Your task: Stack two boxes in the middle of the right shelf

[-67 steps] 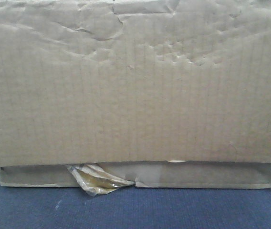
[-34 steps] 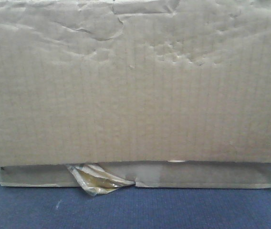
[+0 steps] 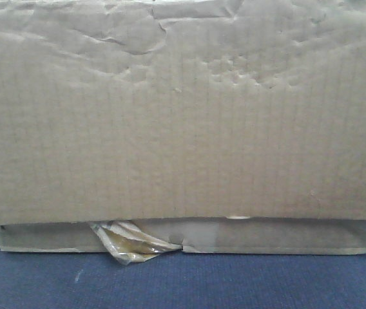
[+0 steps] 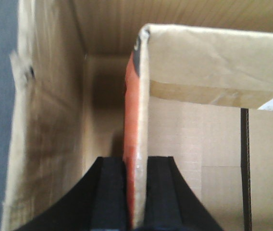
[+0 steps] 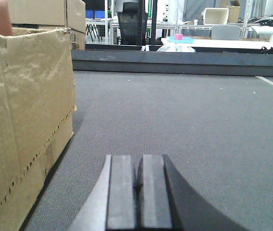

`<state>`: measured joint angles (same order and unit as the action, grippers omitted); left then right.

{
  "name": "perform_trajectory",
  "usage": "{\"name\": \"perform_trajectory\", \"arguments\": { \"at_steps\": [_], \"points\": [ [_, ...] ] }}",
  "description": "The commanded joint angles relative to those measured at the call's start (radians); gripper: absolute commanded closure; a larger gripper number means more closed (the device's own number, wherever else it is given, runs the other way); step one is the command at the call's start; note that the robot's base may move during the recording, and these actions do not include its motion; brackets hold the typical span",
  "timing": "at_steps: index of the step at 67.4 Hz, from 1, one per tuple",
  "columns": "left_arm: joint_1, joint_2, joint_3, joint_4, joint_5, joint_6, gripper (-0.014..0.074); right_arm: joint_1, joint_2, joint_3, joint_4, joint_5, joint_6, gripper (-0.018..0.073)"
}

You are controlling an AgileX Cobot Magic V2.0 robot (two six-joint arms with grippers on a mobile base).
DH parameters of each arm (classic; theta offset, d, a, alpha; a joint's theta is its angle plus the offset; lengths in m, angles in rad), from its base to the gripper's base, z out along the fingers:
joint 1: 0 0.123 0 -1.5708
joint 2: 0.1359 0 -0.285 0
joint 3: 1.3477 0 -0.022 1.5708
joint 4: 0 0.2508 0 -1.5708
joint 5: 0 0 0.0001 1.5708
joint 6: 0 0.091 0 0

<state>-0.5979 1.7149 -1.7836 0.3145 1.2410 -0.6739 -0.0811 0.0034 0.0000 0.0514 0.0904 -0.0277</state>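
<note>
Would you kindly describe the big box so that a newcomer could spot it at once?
In the front view, a big wrinkled cardboard box fills the frame. Directly beneath its folded-down flap, on blue carpet, is the box's lower side; only it carries torn yellowish tape.

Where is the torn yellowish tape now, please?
Front view, lower left of centre: the tape hangs from the large box, just beneath its flap, above the blue carpet.
</note>
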Motion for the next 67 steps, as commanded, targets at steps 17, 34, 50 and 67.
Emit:
{"name": "perform_trajectory", "arguments": {
  "at_steps": [17,34,50,67],
  "points": [
    [-0.002,-0.005,0.027,-0.034,-0.020,-0.017,0.0594,-0.005,-0.003,0.000,0.001,-0.020,-0.002,0.0727],
    [-0.002,-0.005,0.027,-0.079,-0.020,-0.017,0.0230,-0.005,-0.003,0.000,0.001,-0.020,-0.002,0.0727],
    [-0.002,-0.014,-0.048,-0.025,-0.020,-0.017,0.0204,-0.005,-0.003,0.000,0.001,-0.020,-0.002,0.0727],
    [-0.002,-0.095,-0.187,0.073,-0.020,0.018,0.0204,-0.005,-0.003,0.000,0.001,-0.020,-0.002,0.0727]
  ]
}}
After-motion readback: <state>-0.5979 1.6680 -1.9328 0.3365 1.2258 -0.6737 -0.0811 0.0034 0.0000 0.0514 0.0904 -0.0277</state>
